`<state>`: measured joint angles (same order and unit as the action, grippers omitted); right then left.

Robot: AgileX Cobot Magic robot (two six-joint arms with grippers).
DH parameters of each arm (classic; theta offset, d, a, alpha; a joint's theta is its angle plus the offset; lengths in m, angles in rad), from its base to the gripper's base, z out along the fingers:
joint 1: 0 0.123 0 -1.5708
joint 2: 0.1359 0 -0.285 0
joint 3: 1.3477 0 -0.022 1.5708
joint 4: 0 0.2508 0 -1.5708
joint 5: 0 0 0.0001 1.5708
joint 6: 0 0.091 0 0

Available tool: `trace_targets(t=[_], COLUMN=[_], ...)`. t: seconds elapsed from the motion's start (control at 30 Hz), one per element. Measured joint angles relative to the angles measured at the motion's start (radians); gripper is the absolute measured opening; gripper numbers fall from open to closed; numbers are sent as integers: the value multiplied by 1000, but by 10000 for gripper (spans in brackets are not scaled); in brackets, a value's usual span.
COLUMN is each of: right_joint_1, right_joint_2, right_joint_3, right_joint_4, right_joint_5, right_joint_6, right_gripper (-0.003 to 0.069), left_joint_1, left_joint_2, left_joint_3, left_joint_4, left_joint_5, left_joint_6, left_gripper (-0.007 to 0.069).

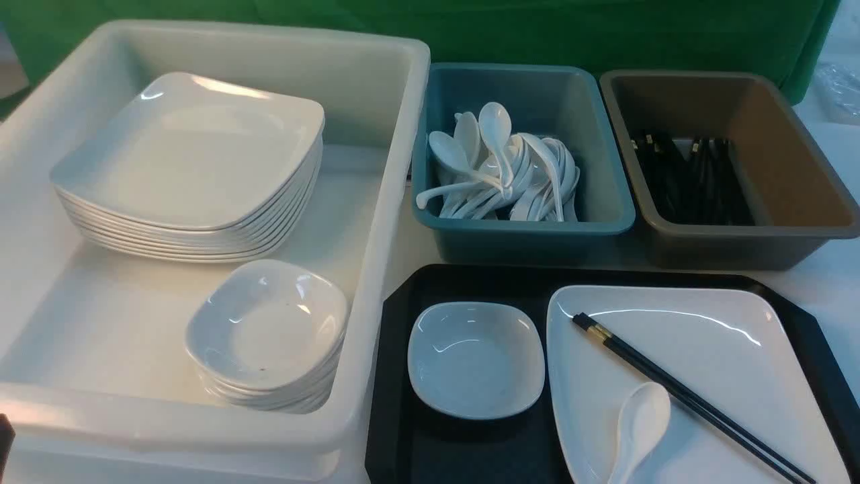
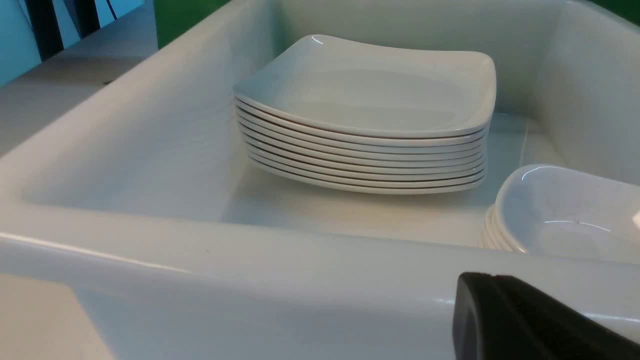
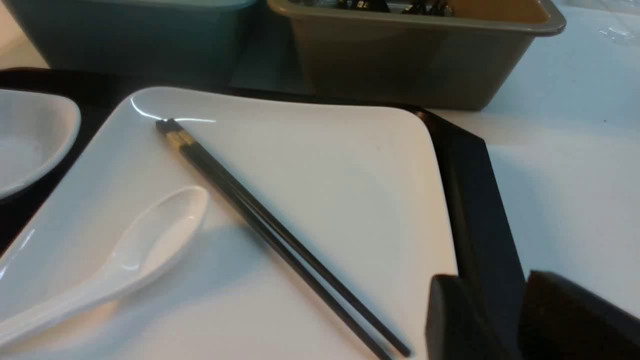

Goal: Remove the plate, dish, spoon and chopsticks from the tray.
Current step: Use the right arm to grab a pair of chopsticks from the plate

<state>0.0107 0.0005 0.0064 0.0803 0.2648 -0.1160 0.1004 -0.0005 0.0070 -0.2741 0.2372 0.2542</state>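
Right claw (image 3: 522, 287) hangs low over the tray (image 3: 475, 200) rim, at the near corner of the plate (image 3: 340, 165). Its jaws are a little apart with nothing between them. The chopsticks (image 3: 280, 237) lie flat on the plate, thin tips just beside the claw on its inner side, gold-banded ends pointing away from it. The spoon (image 3: 150, 242) lies past the sticks, further inboard, also on the plate. The dish (image 3: 30, 140) is further over again, on the tray floor, clear of the plate. A brown bin (image 3: 415, 55) holding more sticks stands ahead of the claw. Left claw (image 2: 480, 295) is closed and empty, just short of the near wall of the tub (image 2: 250, 260), with a plate stack (image 2: 365, 90) ahead of it inside.

By the look of it, nothing is cleared yet. The danger is thin sticks on glossy china. Pinch low and the tips may scrape the plate. Catch only one stick and its twin rolls into the spoon. Press on that upturned corner and the plate could rock, sending everything sliding.
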Motion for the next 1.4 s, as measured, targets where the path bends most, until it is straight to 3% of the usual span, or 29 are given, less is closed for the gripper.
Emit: trace_targets(t=[1.03,1.17,1.27,1.4], right_joint_1=[0,0,0,0], right_joint_2=[0,0,0,0], right_joint_3=[0,0,0,0], right_joint_4=[0,0,0,0], right_joint_5=[0,0,0,0], right_joint_6=[0,0,0,0], right_gripper=[240,240,240,240], left_joint_1=[0,0,0,0], left_joint_2=[0,0,0,0], left_joint_3=[0,0,0,0], left_joint_4=[0,-187,-432,-533], left_joint_5=[-2,-92,-188,-311], left_joint_6=[0,-97,-202,-244], left_gripper=[5,5,5,6])
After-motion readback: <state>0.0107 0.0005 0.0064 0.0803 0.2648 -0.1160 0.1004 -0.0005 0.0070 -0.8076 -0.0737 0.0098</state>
